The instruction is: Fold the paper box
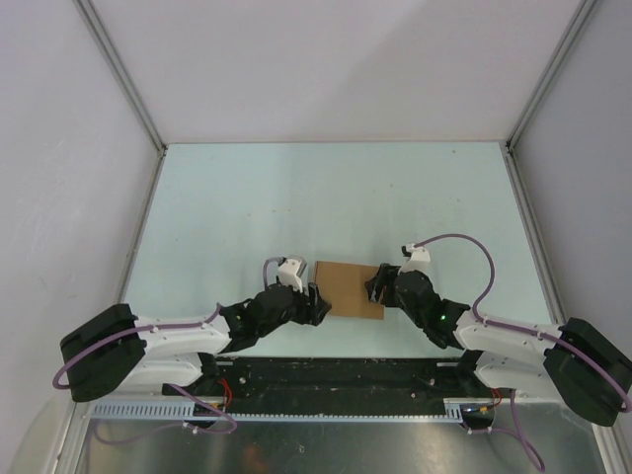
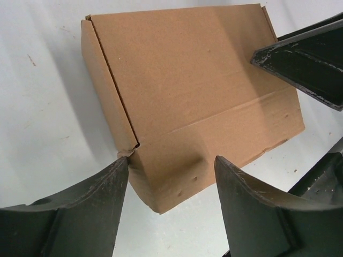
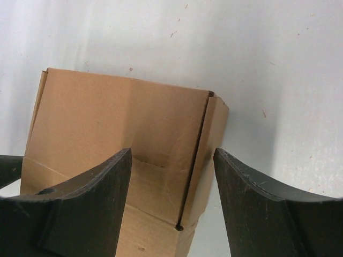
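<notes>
The paper box lies flat on the table, just below the middle of the overhead frame, and looks largely closed up. In the left wrist view we see its broad top panel, a crease running across it, and a narrow side flap folded down along the left edge. In the right wrist view the matching edge runs down the middle of the frame.

We judge the main risk to be sliding. The box is light and loose on a smooth surface, so a push from one side that the other arm does not answer would likely skid or turn it instead of pressing a fold home. A fingertip could also catch the corner where the creases meet, at the lower left of the left wrist view, and dent the thin card or lever the flap outward.

The left gripper sits at the box's left edge. Its jaws stand wide apart and hold nothing. The left fingertip sits right at that corner, but we cannot tell whether it touches.

The right gripper sits at the box's right edge. Its jaws are equally wide, straddle the flap edge from above and clamp nothing.
</notes>
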